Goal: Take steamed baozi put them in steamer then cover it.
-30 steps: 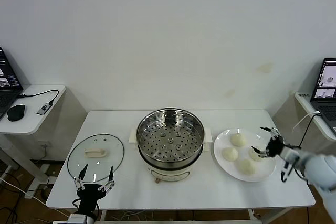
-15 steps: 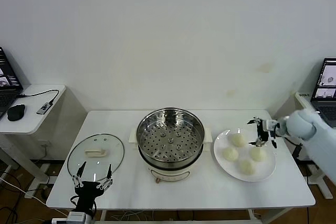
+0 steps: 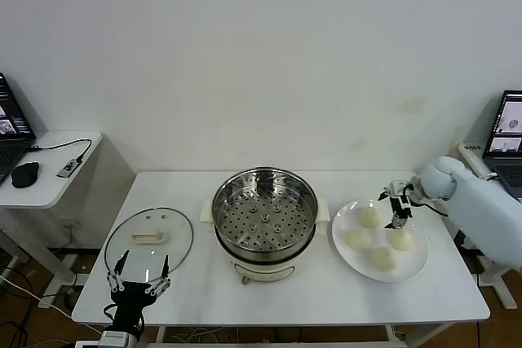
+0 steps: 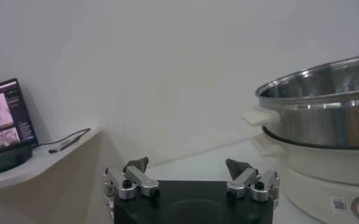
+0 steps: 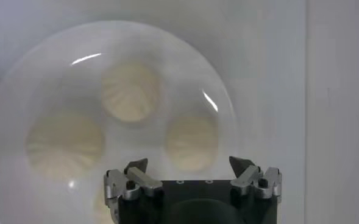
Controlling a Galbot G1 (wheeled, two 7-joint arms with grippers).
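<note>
Since all four steamed baozi (image 3: 377,238) lie on the white plate (image 3: 416,265) at the robot's right of the steamer (image 3: 264,212), the right end effector (image 3: 395,206) is plainly the nearer one. It hangs released, fingers spread and empty, over the far part of the plate. In the right wrist view the nearest baozi (image 5: 192,141) sits just ahead of the fingertips and roughly centred between them, so the pick looks like a short drop. The buns are round, so no grasp axis matters.

The steamer basket stands empty mid-tabletop, leftward of the plate. The left end effector (image 3: 135,273) waits released at the near edge, just beside the glass cover (image 3: 149,240) lying flat.
</note>
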